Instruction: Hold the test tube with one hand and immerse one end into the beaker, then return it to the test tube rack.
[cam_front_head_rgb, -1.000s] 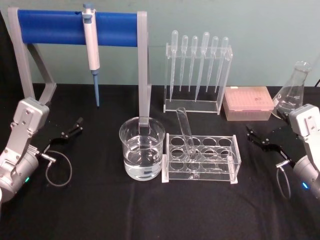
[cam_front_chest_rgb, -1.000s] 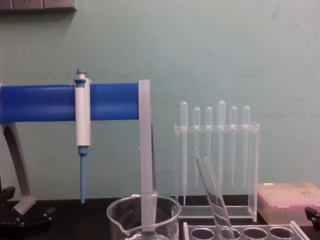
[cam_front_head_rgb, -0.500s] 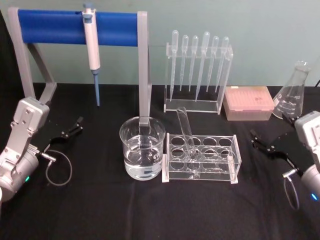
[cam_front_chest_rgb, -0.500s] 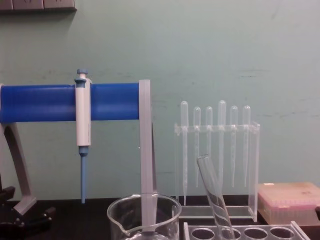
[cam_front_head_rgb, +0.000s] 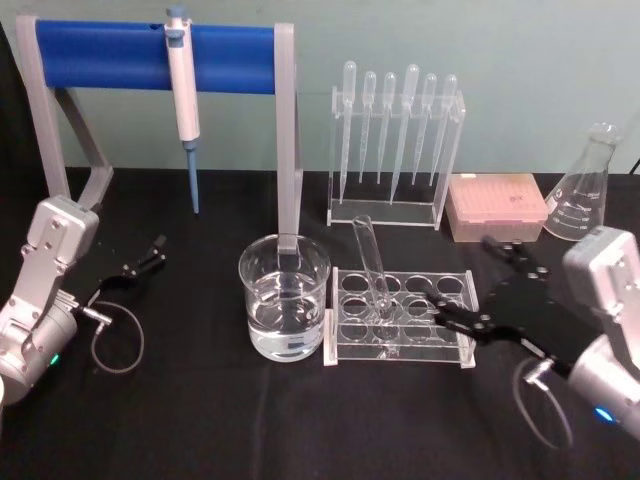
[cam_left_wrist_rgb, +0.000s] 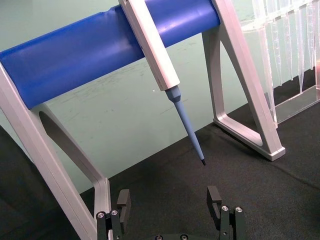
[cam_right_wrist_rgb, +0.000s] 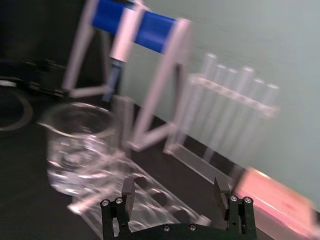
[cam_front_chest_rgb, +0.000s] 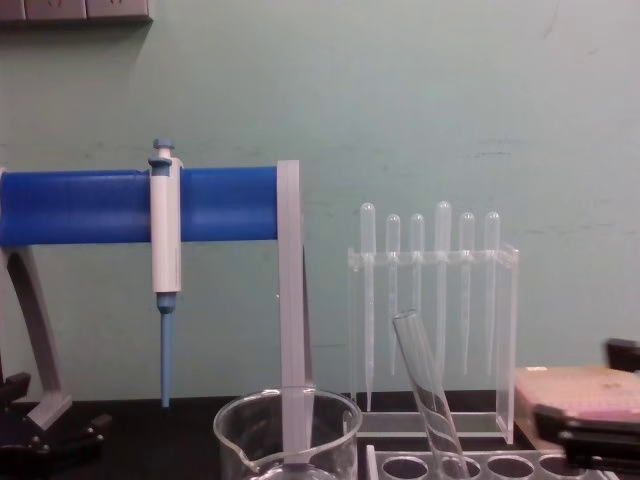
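The right gripper (cam_front_head_rgb: 459, 268) is held wide open, empty, at the test tube rack's (cam_front_head_rgb: 400, 350) right end; the left gripper (cam_front_head_rgb: 153, 251) is parked, spread, far left.

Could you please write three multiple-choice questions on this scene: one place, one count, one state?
1. Where is the test tube? A held in the air; B leaning in the rack; C lying flat.
2. How many pipettes hang in the stand? A four; B six; C eight.
3. The right gripper is: A open, empty; B shut on the test tube; C shut on a pipette.
Answers: B, its bottom sits in a rack hole; B, six bulbs stand in a row; A, its fingers are apart by the rack.
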